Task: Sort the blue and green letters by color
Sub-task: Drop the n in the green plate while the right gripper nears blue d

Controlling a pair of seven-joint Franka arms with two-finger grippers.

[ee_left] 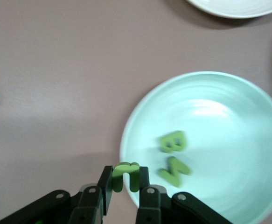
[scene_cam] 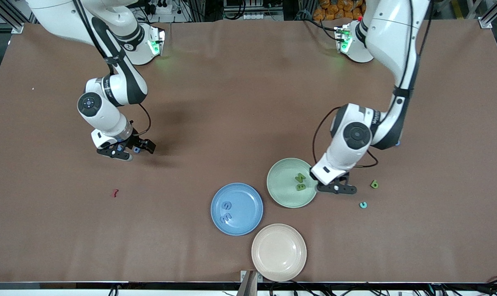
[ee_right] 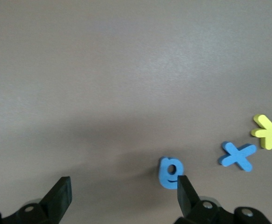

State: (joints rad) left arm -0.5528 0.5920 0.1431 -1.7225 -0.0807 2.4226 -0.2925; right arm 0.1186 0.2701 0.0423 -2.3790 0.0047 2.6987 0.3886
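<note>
Carrying a green letter pinched in its fingers, the left claw hangs at the green plate rim, toward the left arm's end, likely to drop it beside the green N and B already there. Right claw hovers spread wide over a blue letter on the worktop, near a blue x and yellow letter. Blue plate holds two blue letters. A green letter and a teal one remain loose.
</note>
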